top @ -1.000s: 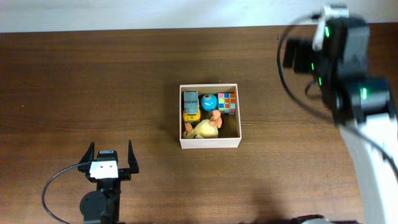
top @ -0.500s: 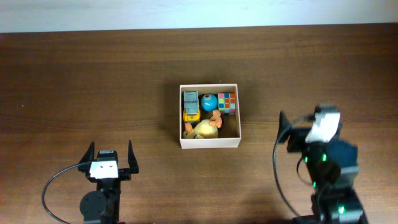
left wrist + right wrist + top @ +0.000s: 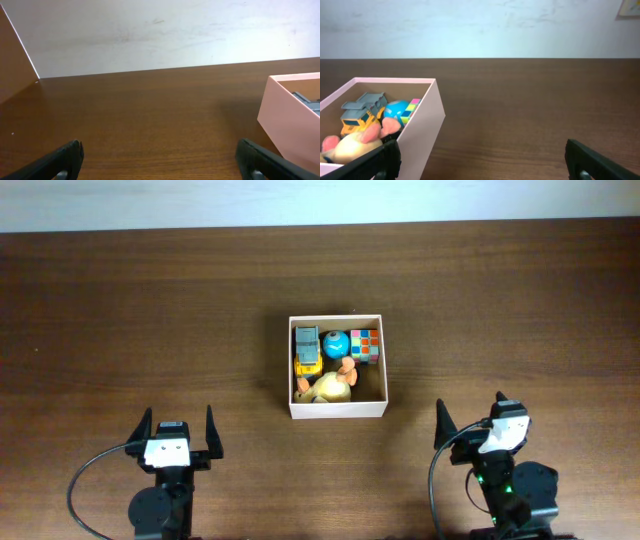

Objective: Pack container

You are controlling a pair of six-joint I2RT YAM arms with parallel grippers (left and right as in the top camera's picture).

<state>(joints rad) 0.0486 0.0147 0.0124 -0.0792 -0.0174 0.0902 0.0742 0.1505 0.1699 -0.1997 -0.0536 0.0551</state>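
The container (image 3: 337, 409) is a square white-walled box with a tan inside at the table's middle. It holds a yellow and grey toy truck (image 3: 307, 350), a blue ball (image 3: 335, 343), a colour cube (image 3: 365, 345) and a yellow plush duck (image 3: 328, 385). It also shows in the right wrist view (image 3: 427, 120) and at the right edge of the left wrist view (image 3: 287, 112). My left gripper (image 3: 179, 427) is open and empty at the front left. My right gripper (image 3: 468, 420) is open and empty at the front right.
The brown wooden table (image 3: 150, 310) runs to a pale wall at the back. A cable loops beside the left arm's base (image 3: 80, 490).
The right arm has swung down from the back right of the table to the front right. The left arm and the box's contents have not moved.
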